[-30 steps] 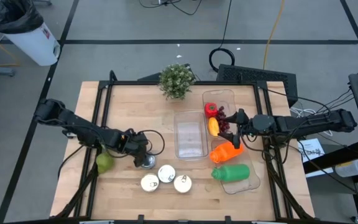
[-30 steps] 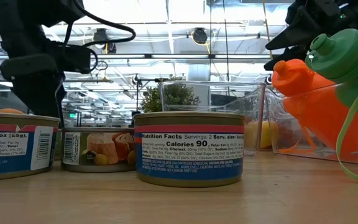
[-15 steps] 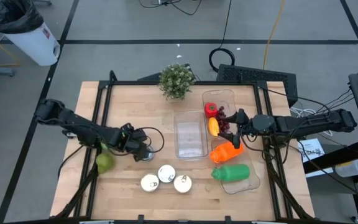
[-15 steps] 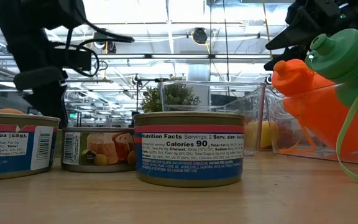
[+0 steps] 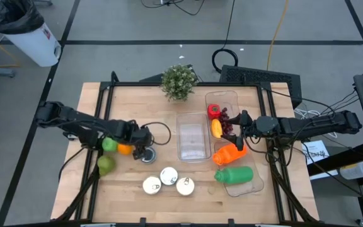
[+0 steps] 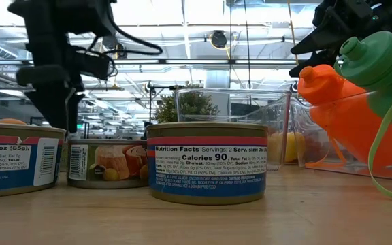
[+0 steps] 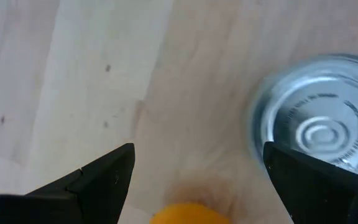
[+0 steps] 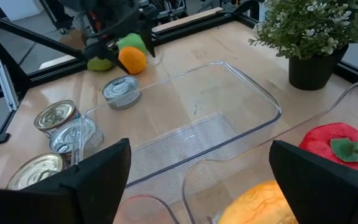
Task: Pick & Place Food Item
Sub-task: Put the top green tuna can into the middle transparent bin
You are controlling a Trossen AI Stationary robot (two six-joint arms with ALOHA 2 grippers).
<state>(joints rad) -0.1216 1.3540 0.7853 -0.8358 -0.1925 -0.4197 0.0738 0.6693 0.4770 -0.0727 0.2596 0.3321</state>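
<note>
An orange (image 5: 125, 149) lies on the table between a green fruit (image 5: 109, 144) and a silver can (image 5: 148, 156); a second green fruit (image 5: 106, 164) lies nearer the near edge. My left gripper (image 5: 141, 137) hovers open above the orange and the can. In the left wrist view the orange (image 7: 182, 215) shows low between the fingers and the can (image 7: 325, 134) lies to one side. The right wrist view shows the orange (image 8: 132, 60) too. My right gripper (image 5: 235, 123) waits open over the fruit tub (image 5: 223, 99).
An empty clear tub (image 5: 192, 135) sits mid-table. The far tub holds a red pepper (image 5: 213, 111), a mango and grapes. An orange bottle (image 5: 229, 153) and a green bottle (image 5: 235, 174) lie in another tub. Three cans (image 5: 169, 176) stand near the near edge; a potted plant (image 5: 179, 82) stands at the far edge.
My left gripper has swung toward the table's far edge. The orange and the green fruit beside it, hidden under the arm before, now show.
</note>
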